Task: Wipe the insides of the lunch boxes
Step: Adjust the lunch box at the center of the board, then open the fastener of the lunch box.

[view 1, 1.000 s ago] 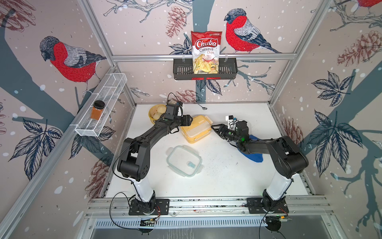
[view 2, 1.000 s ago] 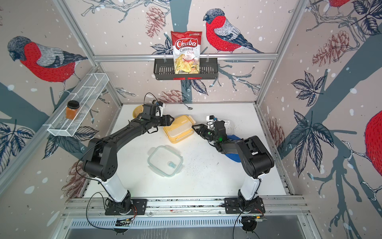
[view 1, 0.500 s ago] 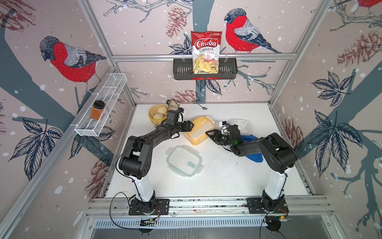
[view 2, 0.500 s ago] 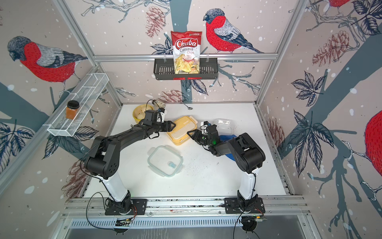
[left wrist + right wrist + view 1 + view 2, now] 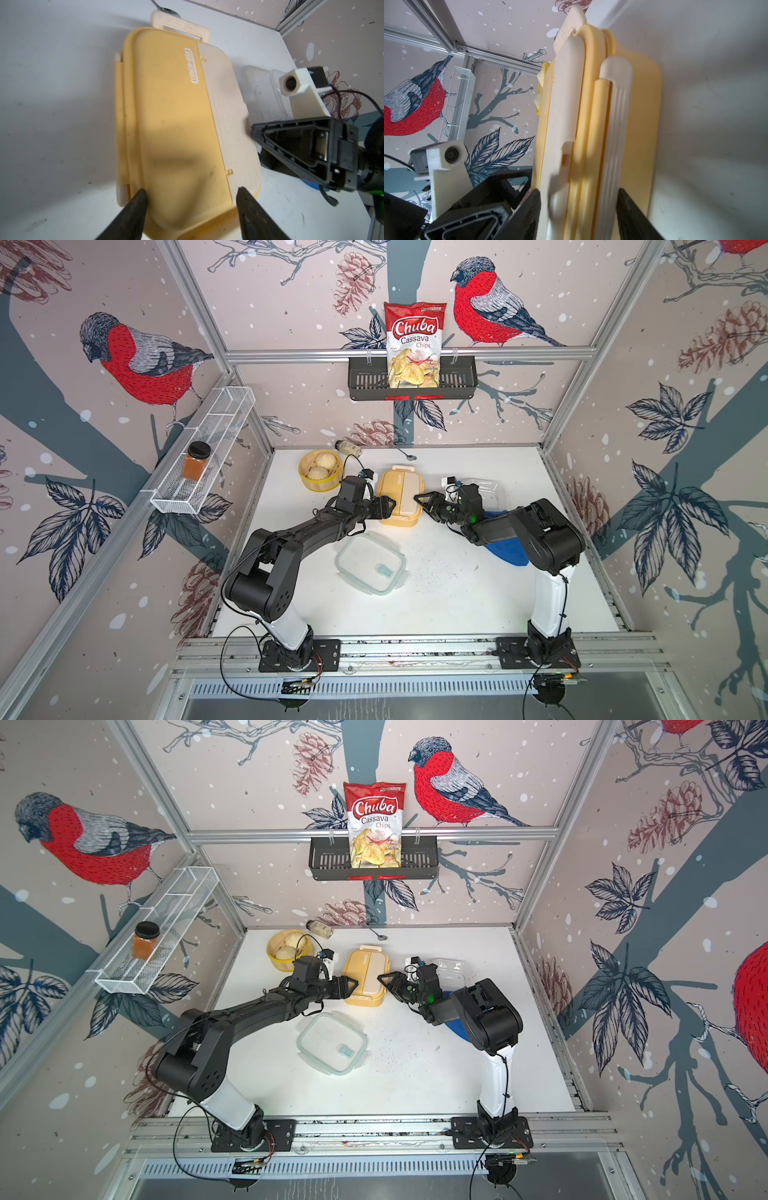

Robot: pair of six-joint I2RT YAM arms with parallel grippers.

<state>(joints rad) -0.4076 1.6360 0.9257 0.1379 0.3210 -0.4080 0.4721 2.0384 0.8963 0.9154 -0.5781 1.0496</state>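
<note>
The yellow lunch box (image 5: 399, 497) (image 5: 365, 979) stands in the middle of the table with its yellow-cream lid on. My left gripper (image 5: 388, 506) (image 5: 351, 986) is open at the box's left side. In the left wrist view its tips (image 5: 191, 192) hover over the lid's (image 5: 176, 124) near end. My right gripper (image 5: 419, 499) (image 5: 382, 979) is open at the box's right side. In the right wrist view its jaws (image 5: 578, 192) straddle the side clasp (image 5: 614, 135). The clear lunch box (image 5: 486, 489) (image 5: 451, 969) sits behind the right gripper. Its green-rimmed lid (image 5: 370, 568) lies nearer the front.
A blue cloth (image 5: 507, 551) lies under the right arm. A yellow steamer basket with buns (image 5: 320, 470), a small bottle (image 5: 348, 446) and a spoon (image 5: 405, 454) are at the back. Crumbs dot the table to the right of the lid.
Both grippers have closed in on the yellow lunch box from either side, and the box has turned to stand straighter. The right jaws have narrowed slightly.
</note>
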